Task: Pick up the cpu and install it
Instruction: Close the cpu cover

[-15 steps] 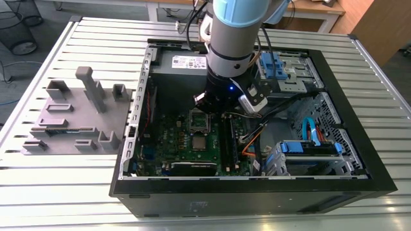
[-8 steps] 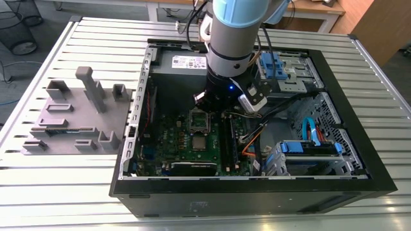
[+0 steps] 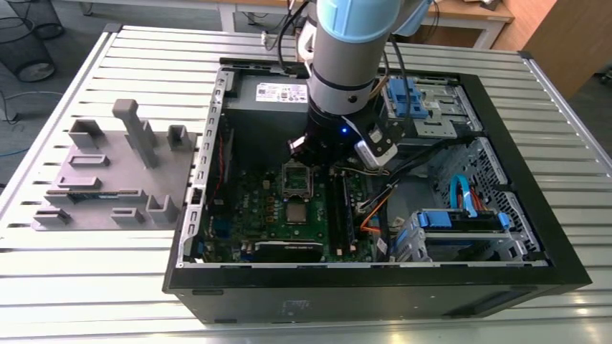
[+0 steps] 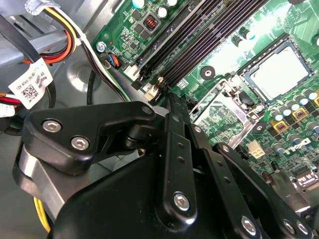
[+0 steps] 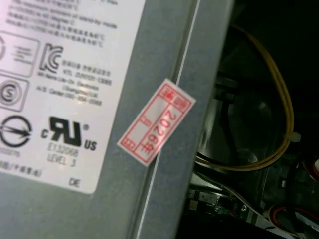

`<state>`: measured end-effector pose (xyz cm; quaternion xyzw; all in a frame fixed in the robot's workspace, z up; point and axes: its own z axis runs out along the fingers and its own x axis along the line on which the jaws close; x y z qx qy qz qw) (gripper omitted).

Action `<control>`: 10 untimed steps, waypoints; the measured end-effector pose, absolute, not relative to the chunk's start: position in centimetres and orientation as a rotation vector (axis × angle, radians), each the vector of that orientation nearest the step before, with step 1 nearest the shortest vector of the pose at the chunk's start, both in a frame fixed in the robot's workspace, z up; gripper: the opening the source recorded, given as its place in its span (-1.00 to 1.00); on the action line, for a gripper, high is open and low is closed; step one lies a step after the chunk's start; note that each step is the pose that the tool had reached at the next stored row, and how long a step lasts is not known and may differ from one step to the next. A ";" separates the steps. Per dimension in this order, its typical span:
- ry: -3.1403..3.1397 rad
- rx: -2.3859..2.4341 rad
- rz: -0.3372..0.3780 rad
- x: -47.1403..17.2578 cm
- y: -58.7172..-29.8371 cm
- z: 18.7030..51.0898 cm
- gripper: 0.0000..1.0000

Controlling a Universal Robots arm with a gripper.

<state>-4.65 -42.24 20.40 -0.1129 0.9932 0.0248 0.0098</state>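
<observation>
The cpu [image 3: 298, 212] is a small silver-grey square lying flat in a dark frame on the green motherboard [image 3: 251, 215]; in the second wrist view the cpu [image 4: 279, 72] sits beyond the fingers. Between it and me lies the dark socket frame with its metal bracket [image 3: 297, 178], and the bracket [image 4: 219, 113] stands raised open. My gripper [image 3: 312, 153] hangs low inside the open computer case, just above the far end of that frame. In the second wrist view my gripper [image 4: 172, 99] has its black fingers drawn together, with nothing visible between them.
Black memory slots [image 4: 199, 45] run beside the socket. A grey power supply [image 5: 75, 99] with labels and a yellow cable [image 5: 279, 124] is close by the wrist. Blue drive bays [image 3: 459, 229] fill the case's right. A grey fixture block [image 3: 115, 172] stands on the slatted table [image 3: 96, 287], left of the case.
</observation>
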 end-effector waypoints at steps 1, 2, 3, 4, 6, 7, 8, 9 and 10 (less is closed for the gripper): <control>3.100 -0.353 0.079 -4.7 -42.2 20.4 -0.79; 3.100 -0.353 0.081 -4.7 -42.2 20.4 -0.79; 3.099 -0.353 0.082 -4.7 -42.2 20.4 -0.79; 3.099 -0.353 0.083 -4.7 -42.2 20.4 -0.79; 3.098 -0.356 0.082 -4.7 -42.2 20.4 -0.79; 3.098 -0.361 0.083 -4.7 -42.2 20.4 -0.79; 3.097 -0.369 0.083 -4.7 -42.2 20.4 -0.79; 3.096 -0.378 0.083 -4.7 -42.2 20.4 -0.79; 3.095 -0.387 0.083 -4.6 -42.2 20.4 -0.79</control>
